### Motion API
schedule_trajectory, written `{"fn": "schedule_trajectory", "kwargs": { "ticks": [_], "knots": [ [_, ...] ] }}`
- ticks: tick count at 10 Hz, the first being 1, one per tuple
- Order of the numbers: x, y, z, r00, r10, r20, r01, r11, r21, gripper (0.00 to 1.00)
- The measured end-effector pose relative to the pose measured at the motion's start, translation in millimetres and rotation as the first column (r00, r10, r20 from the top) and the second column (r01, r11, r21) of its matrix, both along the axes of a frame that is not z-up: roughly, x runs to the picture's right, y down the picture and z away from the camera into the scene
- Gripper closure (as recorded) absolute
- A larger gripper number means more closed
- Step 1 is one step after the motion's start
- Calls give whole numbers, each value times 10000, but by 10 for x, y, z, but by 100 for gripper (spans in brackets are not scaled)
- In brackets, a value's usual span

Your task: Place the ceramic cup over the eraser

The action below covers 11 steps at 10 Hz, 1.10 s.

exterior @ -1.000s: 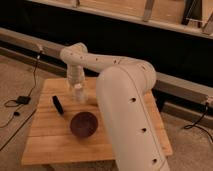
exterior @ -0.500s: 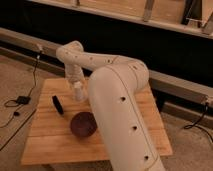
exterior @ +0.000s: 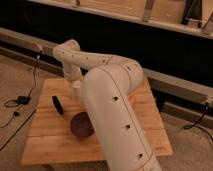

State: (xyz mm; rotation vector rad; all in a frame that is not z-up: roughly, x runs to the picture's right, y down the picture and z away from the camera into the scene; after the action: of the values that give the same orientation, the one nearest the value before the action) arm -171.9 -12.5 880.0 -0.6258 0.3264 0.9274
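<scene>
Over the back left part of the tabletop (exterior: 50,142), the tool (exterior: 75,84) hangs pointing down from the wrist of the white arm (exterior: 112,100). Whether it is clenched or released cannot be told, as its lower end merges with a small white shape just beneath it. That shape is probably the cup (exterior: 76,93). Whether it touches the surface of the wood cannot be made out.

The eraser (exterior: 58,105) lies to the left of the cup and a little nearer the front, flat on the wood. It is slim, black and set at a slant. It is near the cup but apart from it and uncovered.

In front of both, towards the middle of the tabletop, stands the maroon bowl (exterior: 80,125). Its right side is hidden by the arm.

The arm rises from the tool to a bent joint above the back left corner, then sweeps right and down across the picture. Its thick lower part covers much of the right half of the wood. A sliver of orange (exterior: 132,99) shows at the arm's right edge.

A small dark box (exterior: 22,100) lies on the floor (exterior: 12,75) left of the tabletop, with a cable (exterior: 34,77) running up from it. A long grey rail (exterior: 175,85) crosses behind.
</scene>
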Motion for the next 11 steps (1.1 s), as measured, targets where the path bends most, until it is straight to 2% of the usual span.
{"fn": "schedule_trajectory", "kwargs": {
  "ticks": [4, 11],
  "knots": [
    [144, -115, 112, 9997, -14, -243, 18, 9999, 156, 35],
    [17, -7, 146, 9996, 208, 213, -199, 9989, -431, 35]
  ]
}}
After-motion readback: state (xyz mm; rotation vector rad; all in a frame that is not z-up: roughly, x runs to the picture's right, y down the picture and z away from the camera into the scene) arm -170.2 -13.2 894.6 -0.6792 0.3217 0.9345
